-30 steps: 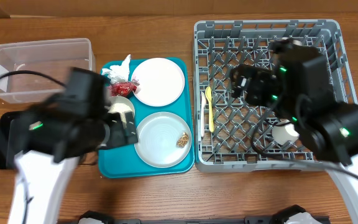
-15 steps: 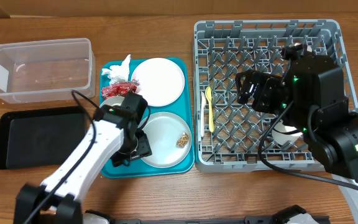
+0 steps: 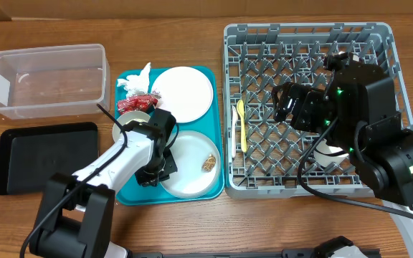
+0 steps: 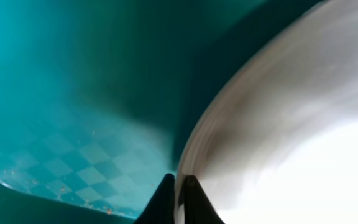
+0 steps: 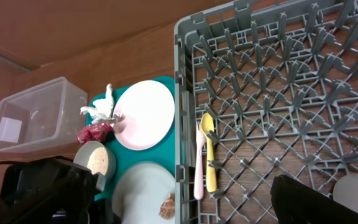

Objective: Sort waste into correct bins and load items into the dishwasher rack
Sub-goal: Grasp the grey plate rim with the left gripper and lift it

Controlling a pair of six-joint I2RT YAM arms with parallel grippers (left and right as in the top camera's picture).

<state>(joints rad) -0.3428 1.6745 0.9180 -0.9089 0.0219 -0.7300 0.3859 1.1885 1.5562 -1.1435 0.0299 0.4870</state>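
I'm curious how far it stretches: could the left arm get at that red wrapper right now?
Probably, once free: the red wrapper lies uncovered on the teal tray near it, but the left claw seems clamped on the rim of the grey-green plate.

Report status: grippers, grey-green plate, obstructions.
Left gripper pinching pale grey-green plate rim on teal tray. Right gripper over dishwasher rack, jaws unclear. Brown morsel on plate.

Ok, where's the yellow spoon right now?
In the overhead view the yellow spoon lies inside the dishwasher rack, along its left edge, right beside the white fork.
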